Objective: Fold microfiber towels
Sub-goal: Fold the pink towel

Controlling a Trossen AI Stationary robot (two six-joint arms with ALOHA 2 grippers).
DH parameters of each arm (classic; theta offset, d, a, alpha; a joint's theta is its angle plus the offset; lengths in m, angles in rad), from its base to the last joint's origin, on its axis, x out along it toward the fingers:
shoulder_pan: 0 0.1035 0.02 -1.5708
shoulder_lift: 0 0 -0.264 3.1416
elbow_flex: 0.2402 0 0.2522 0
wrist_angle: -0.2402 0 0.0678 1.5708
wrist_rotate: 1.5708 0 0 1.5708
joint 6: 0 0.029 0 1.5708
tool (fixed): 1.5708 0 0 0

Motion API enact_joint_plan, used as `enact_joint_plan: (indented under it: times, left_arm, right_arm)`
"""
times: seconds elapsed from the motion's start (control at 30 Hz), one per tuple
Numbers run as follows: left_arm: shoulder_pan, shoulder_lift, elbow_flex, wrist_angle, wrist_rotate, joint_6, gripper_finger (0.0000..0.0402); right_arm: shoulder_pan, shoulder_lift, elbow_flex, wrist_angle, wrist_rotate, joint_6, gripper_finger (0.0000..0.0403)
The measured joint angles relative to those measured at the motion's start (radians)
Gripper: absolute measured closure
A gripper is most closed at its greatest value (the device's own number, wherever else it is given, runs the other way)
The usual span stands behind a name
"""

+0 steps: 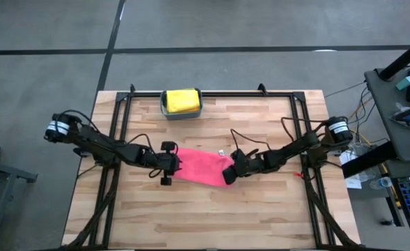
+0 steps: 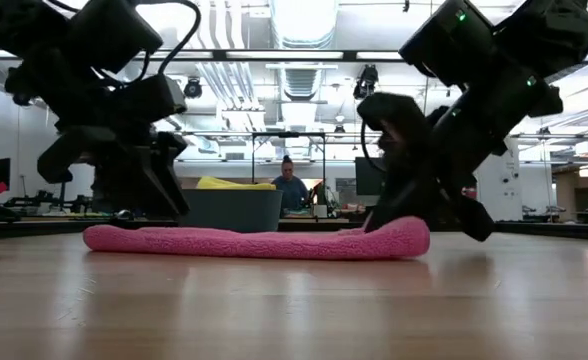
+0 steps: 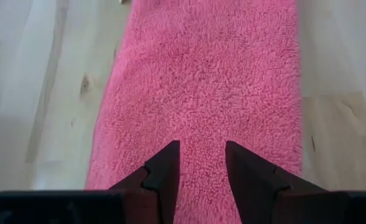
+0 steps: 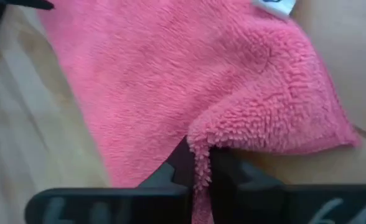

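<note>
A pink towel (image 1: 201, 167) lies stretched out on the wooden table's middle, its length running left to right. My left gripper (image 1: 170, 166) is open at the towel's left end, and its two fingers (image 3: 164, 177) stand over the pink pile (image 3: 201, 81). I cannot tell whether they touch it. My right gripper (image 1: 230, 171) is shut on the towel's right end. A yellow towel (image 1: 181, 100) lies in the teal bin (image 1: 164, 106) at the table's far edge. The other towels are out of view. My right gripper pinches a puckered bit of the pink towel's edge (image 4: 200, 149) at its right end between its two fingers. It comes in low, slanting from the table's right. The towel's right end (image 2: 404, 235) curls up slightly, and the remainder lies flat on the table.
The teal bin stands at the far edge, left of centre. Black frame rails (image 1: 118, 132) run along the table's left, right and far sides. Bare wood (image 1: 205, 216) lies near the front edge. In the low view a person (image 2: 290, 180) sits in the room far behind the table.
</note>
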Motion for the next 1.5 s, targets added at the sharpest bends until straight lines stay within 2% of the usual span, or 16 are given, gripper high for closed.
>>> enact_joint_plan:
  times: [0.1, 0.3, 0.5, 0.57, 0.7, 0.87, 1.07, 1.5]
  left_arm:
    - [0.0, -0.042, 0.001, -0.068, 0.0, 0.0, 0.0288]
    - [0.0, -0.096, -0.002, -0.194, 0.0, -0.051, 0.0288]
    - [-0.001, -0.044, -0.012, -0.067, 0.001, -0.078, 0.0288]
    - [-0.001, -0.008, -0.011, 0.017, 0.002, -0.075, 0.0288]
    - [-0.001, 0.057, -0.009, 0.068, 0.003, -0.052, 0.0288]
    - [-0.001, 0.133, -0.009, 0.151, 0.01, -0.052, 0.0288]
    - [-0.001, 0.189, -0.009, 0.218, 0.037, -0.052, 0.0288]
    - [-0.002, 0.195, -0.01, 0.236, 0.048, -0.049, 0.0288]
  right_arm:
    - [-0.001, -0.042, 0.001, -0.094, 0.0, -0.017, 0.0392]
    - [-0.008, -0.199, 0.0, -0.399, 0.011, -0.008, 0.0393]
    - [-0.011, -0.35, 0.0, -0.614, 0.025, 0.07, 0.0394]
    - [-0.011, -0.378, 0.001, -0.64, 0.027, 0.081, 0.0394]
    - [-0.011, -0.393, 0.011, -0.626, 0.027, 0.082, 0.0394]
    - [-0.012, -0.34, 0.08, -0.618, 0.03, 0.054, 0.0394]
    - [-0.014, -0.211, 0.191, -0.562, 0.023, -0.003, 0.0394]
    - [-0.063, 0.089, 0.545, -0.576, 0.001, -0.275, 0.0394]
